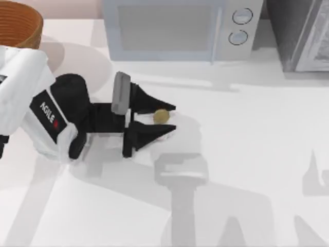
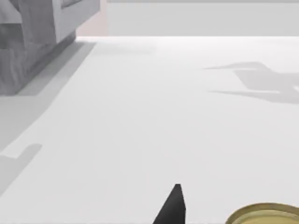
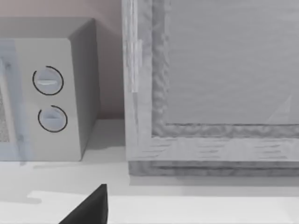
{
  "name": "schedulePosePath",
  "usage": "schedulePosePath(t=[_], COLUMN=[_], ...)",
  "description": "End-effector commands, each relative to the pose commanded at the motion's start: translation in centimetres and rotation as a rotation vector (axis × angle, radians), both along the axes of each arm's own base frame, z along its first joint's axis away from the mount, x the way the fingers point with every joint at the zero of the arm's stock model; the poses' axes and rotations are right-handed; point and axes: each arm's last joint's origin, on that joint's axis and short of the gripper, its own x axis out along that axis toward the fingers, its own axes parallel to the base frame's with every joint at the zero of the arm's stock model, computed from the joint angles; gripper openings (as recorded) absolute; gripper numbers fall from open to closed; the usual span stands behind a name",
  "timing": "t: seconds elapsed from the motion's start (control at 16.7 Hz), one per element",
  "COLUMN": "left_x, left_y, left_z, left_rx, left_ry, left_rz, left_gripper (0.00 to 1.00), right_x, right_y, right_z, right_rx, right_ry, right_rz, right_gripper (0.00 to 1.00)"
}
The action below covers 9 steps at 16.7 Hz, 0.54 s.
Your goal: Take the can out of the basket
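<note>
The can point(image 1: 161, 116), small with a pale yellowish round top, is out over the white table, well right of the basket point(image 1: 18, 25), whose orange-brown woven rim shows at the far left corner. My left gripper point(image 1: 172, 117) reaches rightward, its two black fingers close on either side of the can and shut on it. In the left wrist view the can's yellowish top point(image 2: 264, 214) shows beside one dark fingertip point(image 2: 175, 200). The right wrist view shows one dark finger point(image 3: 91, 207) of my parked right arm.
A microwave point(image 1: 180, 28) stands at the back centre, with two round knobs point(image 1: 240, 25). A grey cabinet point(image 1: 303, 33) stands at the back right. Arm shadows fall across the white tabletop point(image 1: 247, 134) in front.
</note>
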Motion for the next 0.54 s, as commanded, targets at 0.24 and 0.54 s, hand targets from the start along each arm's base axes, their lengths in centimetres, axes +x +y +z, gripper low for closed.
schedulePosePath(t=[0.24, 0.54], left_x=[0.0, 0.0], left_y=[0.0, 0.0], left_z=[0.0, 0.0], left_rx=[0.0, 0.0], left_ry=[0.0, 0.0], left_rz=[0.0, 0.0], left_gripper=[1.0, 1.0], right_x=[0.0, 0.0], right_y=[0.0, 0.0], right_z=[0.0, 0.0], right_rx=[0.0, 0.0], right_ry=[0.0, 0.0], right_rz=[0.0, 0.0], right_gripper=[1.0, 1.0])
